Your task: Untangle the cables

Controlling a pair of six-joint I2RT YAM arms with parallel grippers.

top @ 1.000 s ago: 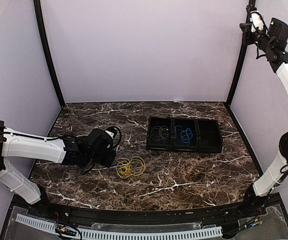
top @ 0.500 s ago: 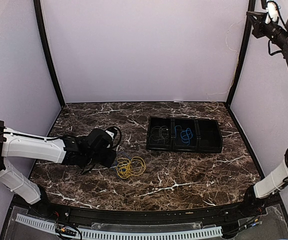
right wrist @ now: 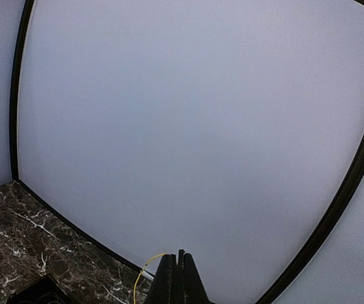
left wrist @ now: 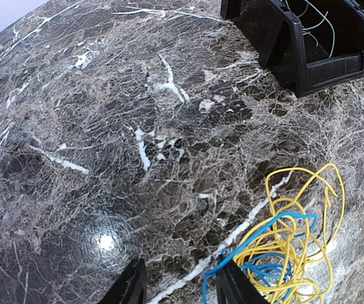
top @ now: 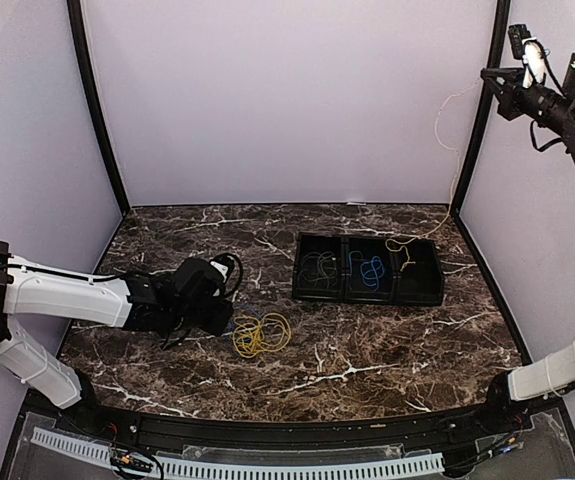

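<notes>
Yellow strand [right wrist: 138,273], thin and limp, leaves the tips of the right pincer [right wrist: 179,263], whose fingers are clenched flat together on it. From that grip it falls away below and to the pincer's left, so its long axis runs almost straight up and down. Its slack tail curls far beneath, seemingly inside the right compartment of the tray [top: 367,297]. The pincer itself hangs high in the right rear corner, well apart from everything on the table [top: 367,350].

Two more cables lie far below it in the same tray: a blue cable [top: 370,270] in the middle compartment and a grey cable [top: 319,268] in the left one, each coiled alone.

What is left to sort is the tangle [left wrist: 289,247], a loose heap of yellow loops with a blue wire threaded through. It lies flat on the marble, just ahead and to the right of the left pincer [left wrist: 182,278]. That pincer is released: its fingers stand apart with mostly bare stone between them. One blue end curves in close beside the inner face of its right finger, and I cannot tell whether they touch.

By my reading, the raised strand needs only to be lowered down its own line into the compartment beneath it and let go. The heap belongs to the left arm, which is much the nearer. Its fingers already have a blue wire between them to close on.
</notes>
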